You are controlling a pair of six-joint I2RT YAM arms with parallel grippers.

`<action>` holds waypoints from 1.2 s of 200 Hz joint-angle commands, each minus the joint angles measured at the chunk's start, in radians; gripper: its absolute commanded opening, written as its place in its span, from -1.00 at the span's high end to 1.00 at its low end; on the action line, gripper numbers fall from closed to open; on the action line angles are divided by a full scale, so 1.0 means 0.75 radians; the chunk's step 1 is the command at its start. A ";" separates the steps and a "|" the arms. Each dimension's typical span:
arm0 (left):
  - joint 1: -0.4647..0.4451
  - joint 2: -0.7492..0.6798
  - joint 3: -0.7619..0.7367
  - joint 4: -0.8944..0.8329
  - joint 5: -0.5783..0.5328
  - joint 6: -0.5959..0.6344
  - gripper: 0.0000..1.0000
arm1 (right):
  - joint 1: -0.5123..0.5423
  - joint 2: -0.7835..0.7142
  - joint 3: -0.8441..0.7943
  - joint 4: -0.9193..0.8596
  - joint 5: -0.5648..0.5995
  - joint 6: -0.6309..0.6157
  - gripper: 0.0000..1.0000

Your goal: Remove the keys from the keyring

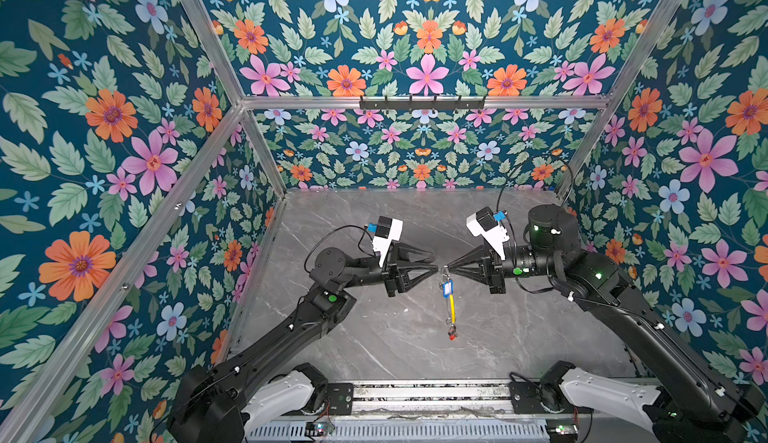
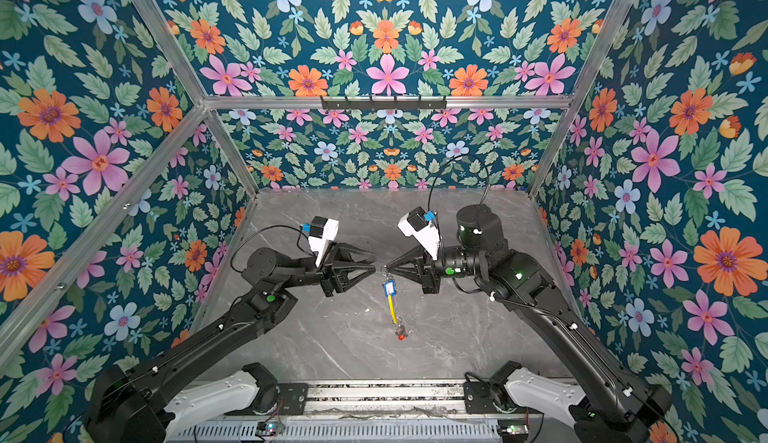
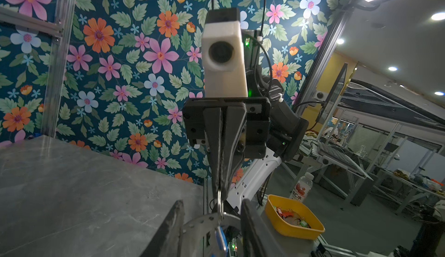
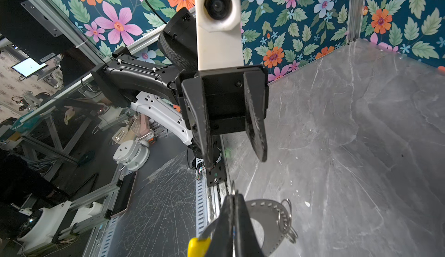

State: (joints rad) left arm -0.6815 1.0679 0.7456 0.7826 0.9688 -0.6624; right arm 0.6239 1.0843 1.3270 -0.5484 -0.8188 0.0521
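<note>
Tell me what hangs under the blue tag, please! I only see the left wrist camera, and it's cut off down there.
Observer: In both top views a yellow sleeve on the keyring runs down below the blue tag.
Operator: Is there another key under that?
Observer: Yes, a key with a red tag dangles at the keyring's lowest end.
</note>
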 commanded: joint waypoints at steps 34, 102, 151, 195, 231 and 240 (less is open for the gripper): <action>0.002 0.046 0.026 -0.022 0.130 -0.017 0.36 | 0.033 0.025 0.029 -0.029 0.037 -0.038 1.00; 0.000 0.058 0.063 -0.042 0.200 -0.035 0.61 | 0.047 0.035 0.057 -0.111 0.134 -0.090 1.00; -0.001 0.074 0.089 -0.115 0.214 -0.002 0.63 | 0.055 0.045 0.072 -0.120 0.157 -0.105 1.00; -0.003 0.081 0.104 -0.172 0.210 0.031 0.74 | 0.085 0.066 0.109 -0.179 0.212 -0.146 1.00; -0.006 0.080 0.106 -0.192 0.190 0.050 1.00 | 0.101 0.074 0.109 -0.174 0.229 -0.142 1.00; -0.009 0.078 0.105 -0.196 0.176 0.063 1.00 | 0.114 0.074 0.109 -0.168 0.241 -0.142 1.00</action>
State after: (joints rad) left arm -0.6842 1.1286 0.8158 0.6270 1.1072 -0.6472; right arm 0.6952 1.1378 1.4048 -0.6903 -0.6704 -0.0372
